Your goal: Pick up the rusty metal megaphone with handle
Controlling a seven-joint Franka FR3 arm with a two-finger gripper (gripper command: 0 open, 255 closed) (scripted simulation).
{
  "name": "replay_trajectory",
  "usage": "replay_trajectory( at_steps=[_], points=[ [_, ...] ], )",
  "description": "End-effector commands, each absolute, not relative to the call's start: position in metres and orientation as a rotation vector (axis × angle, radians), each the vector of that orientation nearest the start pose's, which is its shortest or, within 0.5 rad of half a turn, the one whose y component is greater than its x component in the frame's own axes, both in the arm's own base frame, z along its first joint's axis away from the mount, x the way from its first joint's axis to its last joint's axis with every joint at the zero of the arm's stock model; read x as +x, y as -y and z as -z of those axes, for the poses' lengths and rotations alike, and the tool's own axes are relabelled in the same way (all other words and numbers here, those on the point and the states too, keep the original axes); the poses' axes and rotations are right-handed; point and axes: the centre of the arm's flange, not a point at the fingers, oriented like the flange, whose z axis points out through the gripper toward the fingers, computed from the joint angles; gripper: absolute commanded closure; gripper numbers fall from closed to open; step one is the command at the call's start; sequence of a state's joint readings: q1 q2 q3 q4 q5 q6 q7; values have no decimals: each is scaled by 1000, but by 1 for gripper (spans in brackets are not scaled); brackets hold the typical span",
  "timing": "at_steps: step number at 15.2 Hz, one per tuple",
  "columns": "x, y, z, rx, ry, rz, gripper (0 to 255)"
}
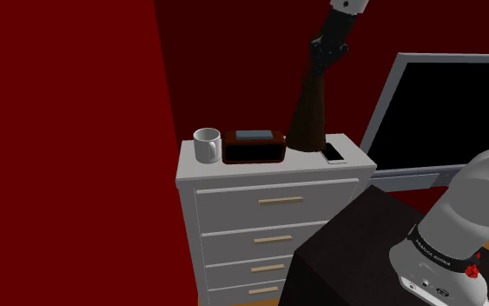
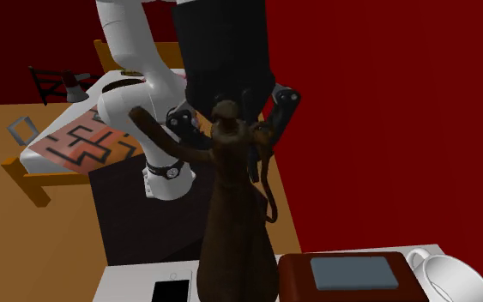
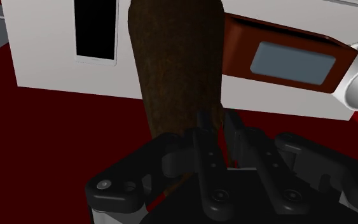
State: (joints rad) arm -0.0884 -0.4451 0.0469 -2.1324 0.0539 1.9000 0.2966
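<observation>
The megaphone (image 1: 307, 109) is a tall, dark brown, rusty cone. It stands upright, wide end down, at the back of the white dresser top (image 1: 268, 169). My gripper (image 1: 327, 59) comes down onto its narrow upper end. In the second exterior view the megaphone (image 2: 231, 223) rises through the middle with its thin curved handle (image 2: 268, 193) on one side, and the gripper (image 2: 229, 120) surrounds its top. In the wrist view the fingers (image 3: 204, 143) stand close together, clasping a brown part of the megaphone (image 3: 177, 63) between them.
On the dresser a dark red box (image 1: 254, 146) with a grey top lies beside the megaphone, then a white mug (image 1: 206, 145). A black phone (image 1: 332, 154) lies on the other side. A large dark screen (image 1: 442, 104) stands to the shoulder view's right. A red wall is behind.
</observation>
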Motion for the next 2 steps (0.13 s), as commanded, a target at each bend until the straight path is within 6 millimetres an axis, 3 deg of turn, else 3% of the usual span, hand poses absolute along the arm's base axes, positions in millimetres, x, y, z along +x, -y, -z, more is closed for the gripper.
replay_trajectory(
  at_steps=[1,2],
  points=[
    [438,10,-612,-3018,-537,323,255],
    [438,10,-612,-3018,-537,323,255]
  ],
)
